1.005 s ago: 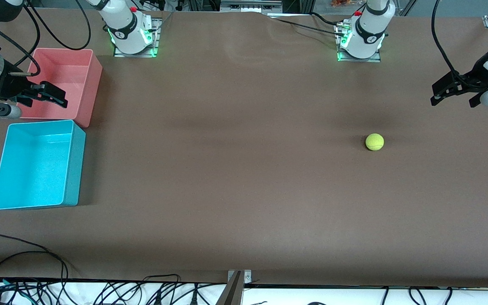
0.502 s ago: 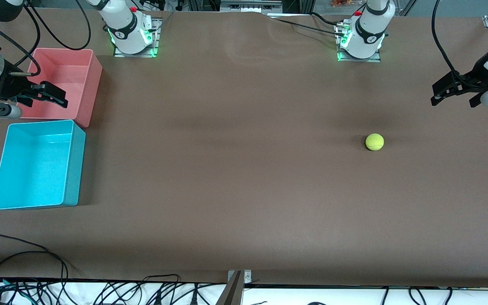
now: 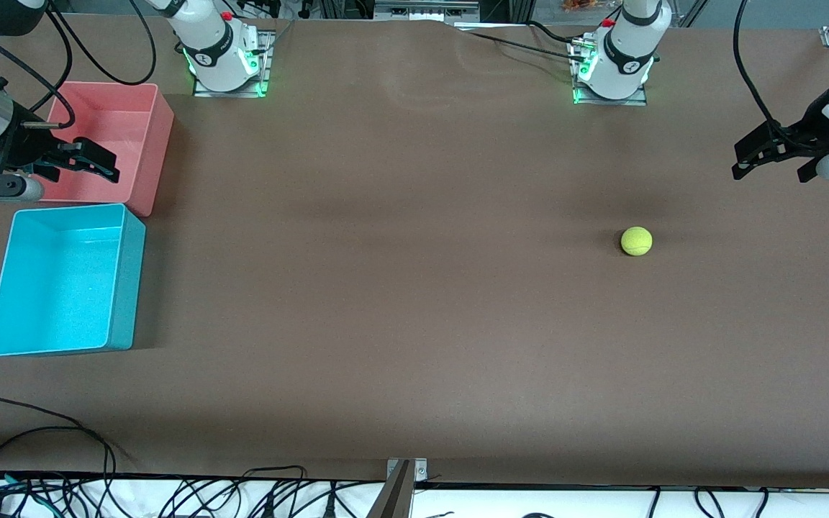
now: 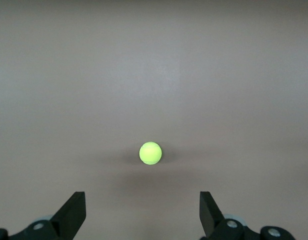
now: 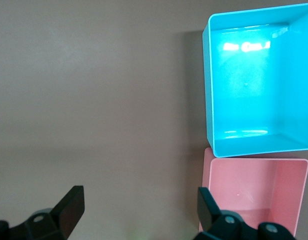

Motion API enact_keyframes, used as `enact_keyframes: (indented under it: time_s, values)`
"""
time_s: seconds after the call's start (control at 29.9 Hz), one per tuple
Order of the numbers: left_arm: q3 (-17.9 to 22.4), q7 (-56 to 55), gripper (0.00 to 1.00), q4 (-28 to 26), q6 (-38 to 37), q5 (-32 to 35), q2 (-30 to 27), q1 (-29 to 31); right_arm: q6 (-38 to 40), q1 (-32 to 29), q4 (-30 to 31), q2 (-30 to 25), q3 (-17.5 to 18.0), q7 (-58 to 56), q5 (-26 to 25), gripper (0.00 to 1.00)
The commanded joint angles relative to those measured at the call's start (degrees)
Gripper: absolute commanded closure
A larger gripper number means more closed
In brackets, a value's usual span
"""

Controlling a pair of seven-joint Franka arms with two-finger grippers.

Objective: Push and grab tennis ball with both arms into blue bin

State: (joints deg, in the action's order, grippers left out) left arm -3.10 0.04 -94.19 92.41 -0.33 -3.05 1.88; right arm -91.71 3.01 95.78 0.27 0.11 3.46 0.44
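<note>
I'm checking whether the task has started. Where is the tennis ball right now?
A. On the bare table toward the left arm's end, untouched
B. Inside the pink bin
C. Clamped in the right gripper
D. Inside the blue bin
A: the tennis ball lies alone on the table toward the left arm's end, with the open left gripper up in the air near it and the blue bin holding nothing.

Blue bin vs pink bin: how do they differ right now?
The blue bin is cyan and sits nearer the front camera; the pink bin is salmon and sits farther from it. The open right gripper hangs over the pink bin, and nothing hangs over the blue bin. Both are upright, empty rectangular tubs of similar size.
</note>
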Motion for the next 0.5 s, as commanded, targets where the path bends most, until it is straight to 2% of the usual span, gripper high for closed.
enact_keyframes:
  time_s: [0.0,0.47]
  values:
    - [-0.3,-0.5,0.00,2.3,-1.4,-0.1,1.1,0.5,1.0,0.2,-1.2,0.2,0.0,-0.1,0.4,0.00]
    - [-0.3,-0.5,0.00,2.3,-1.4,-0.1,1.0,0.8,1.0,0.5,-1.4,0.1,0.0,-0.1,0.4,0.00]
